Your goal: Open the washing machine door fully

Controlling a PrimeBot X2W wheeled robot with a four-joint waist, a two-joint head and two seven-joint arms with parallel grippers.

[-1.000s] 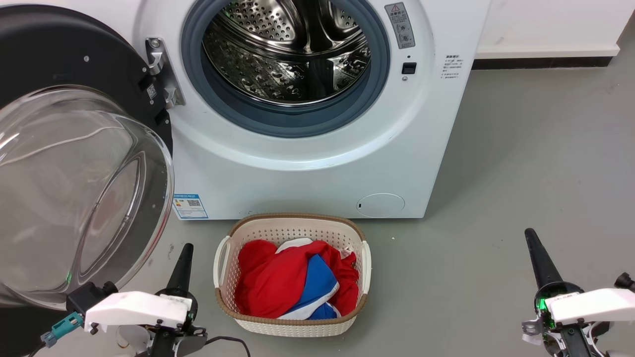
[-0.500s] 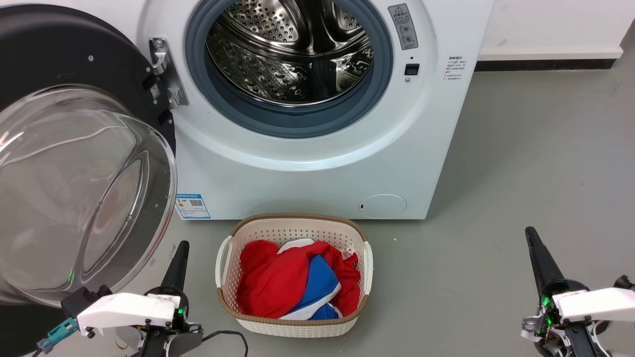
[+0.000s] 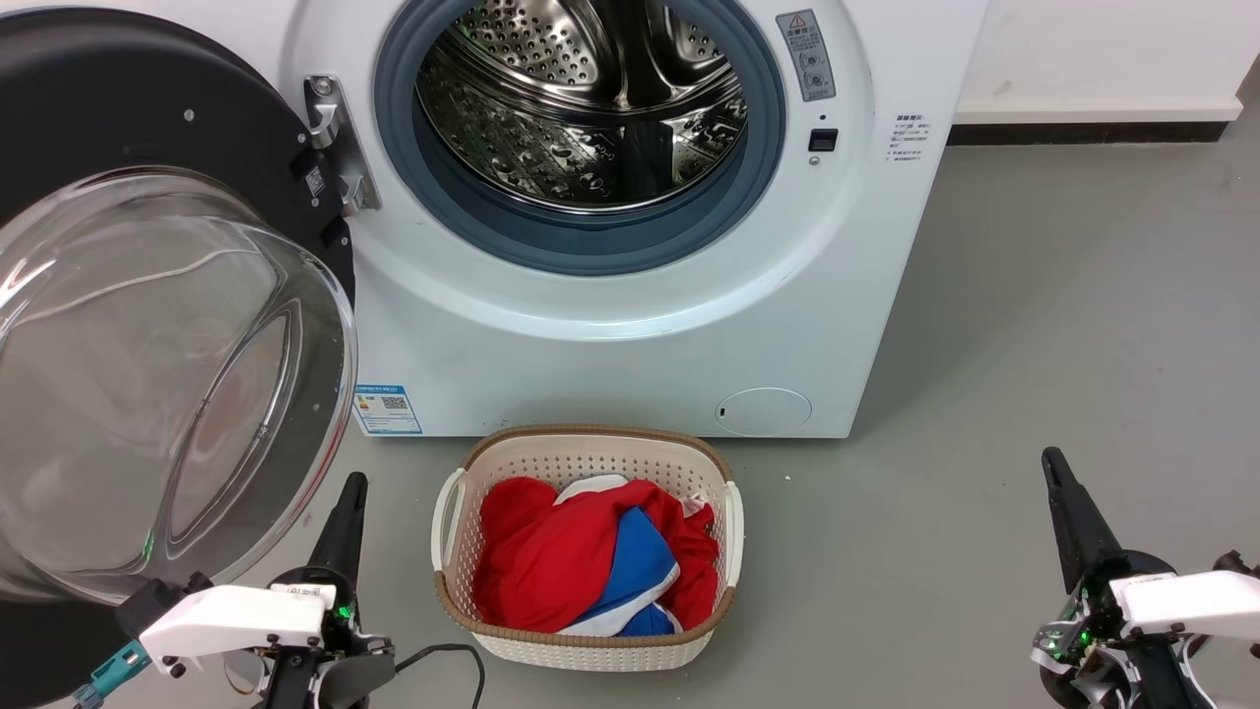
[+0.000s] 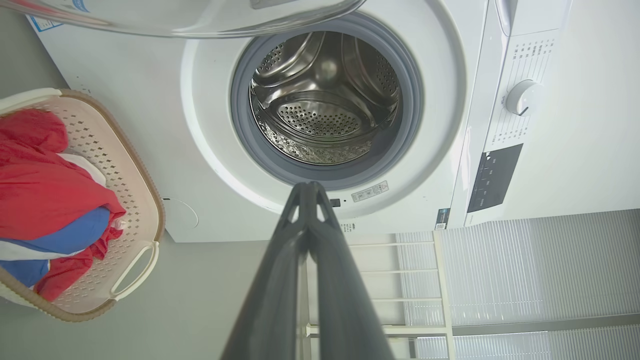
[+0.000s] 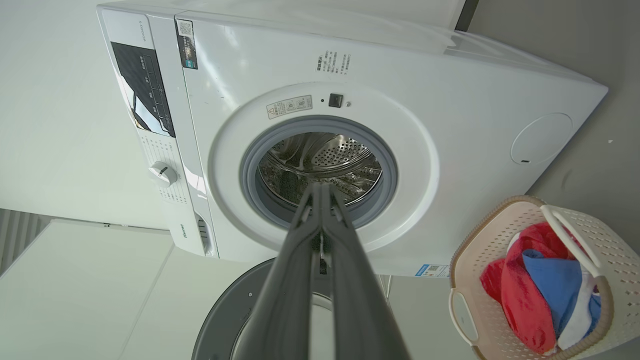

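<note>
Fingers (image 3: 343,527) on our left gripper (image 3: 352,483) and right gripper (image 3: 1051,458) were pressed together, empty; the washing machine door (image 3: 118,98) stood swung wide.

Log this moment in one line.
washing machine door open wide | left gripper jaws shut, free | right gripper jaws shut, free | basket holds clothes

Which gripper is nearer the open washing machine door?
The left gripper, close beside the washing machine door; the right gripper sits far off, beyond the laundry basket.
</note>
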